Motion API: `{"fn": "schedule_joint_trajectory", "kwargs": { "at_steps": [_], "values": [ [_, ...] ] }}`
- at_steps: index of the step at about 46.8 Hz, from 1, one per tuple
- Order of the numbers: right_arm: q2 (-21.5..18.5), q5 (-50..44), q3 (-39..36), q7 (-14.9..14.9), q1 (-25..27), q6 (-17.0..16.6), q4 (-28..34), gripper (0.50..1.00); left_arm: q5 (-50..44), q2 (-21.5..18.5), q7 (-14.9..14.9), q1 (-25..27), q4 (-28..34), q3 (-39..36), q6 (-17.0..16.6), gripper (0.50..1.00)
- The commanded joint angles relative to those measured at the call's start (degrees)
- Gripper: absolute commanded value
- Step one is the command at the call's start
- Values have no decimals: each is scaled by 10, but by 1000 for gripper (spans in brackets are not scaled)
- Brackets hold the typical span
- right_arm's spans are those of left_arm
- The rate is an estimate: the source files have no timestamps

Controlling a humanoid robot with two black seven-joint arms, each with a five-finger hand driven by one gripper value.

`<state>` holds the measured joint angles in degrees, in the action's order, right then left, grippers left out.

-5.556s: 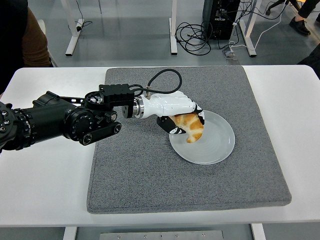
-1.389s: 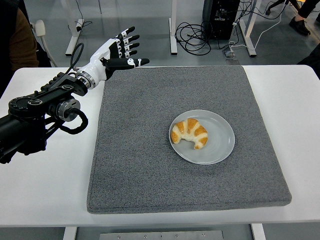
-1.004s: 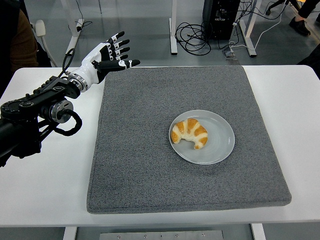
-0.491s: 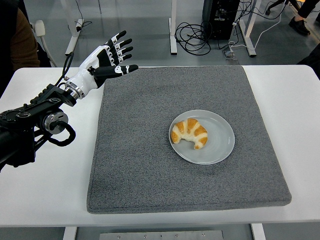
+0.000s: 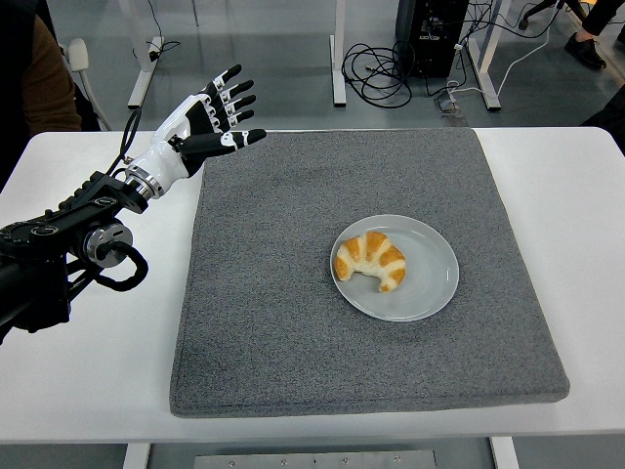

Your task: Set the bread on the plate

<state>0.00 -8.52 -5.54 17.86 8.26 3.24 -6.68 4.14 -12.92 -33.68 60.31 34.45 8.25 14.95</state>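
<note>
The left hand hovers at the upper left of the frame, above the far left corner of the grey mat, fingers spread wide and holding nothing, touching nothing. It sits well apart from the plate, probably to keep clear of it. The bread lies on the plate's left half, right of centre frame, so the placing looks done.

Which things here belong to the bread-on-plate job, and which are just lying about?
Job:
bread, lying on the plate
plate, on the grey mat
left hand, open, holding nothing, over the mat's far left corner

Lying about:
mat under the plate
table
cables on the floor beyond
person at the top left
</note>
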Motion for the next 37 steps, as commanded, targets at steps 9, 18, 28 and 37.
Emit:
{"fn": "schedule_joint_trajectory", "kwargs": {
  "at_steps": [9, 18, 28, 37],
  "values": [
    [0, 0, 0, 1, 0, 0, 0, 1000, -2, 0, 2, 0, 0, 4, 0, 965],
    [0, 0, 0, 1, 0, 0, 0, 1000, -2, 4, 2, -5, 0, 32, 0, 965],
    [0, 0, 0, 1, 0, 0, 0, 1000, -1, 7, 2, -12, 1, 53, 1, 965],
    [0, 0, -3, 1, -1, -1, -5, 1000, -1, 7, 2, -12, 1, 59, 1, 966]
  ]
}}
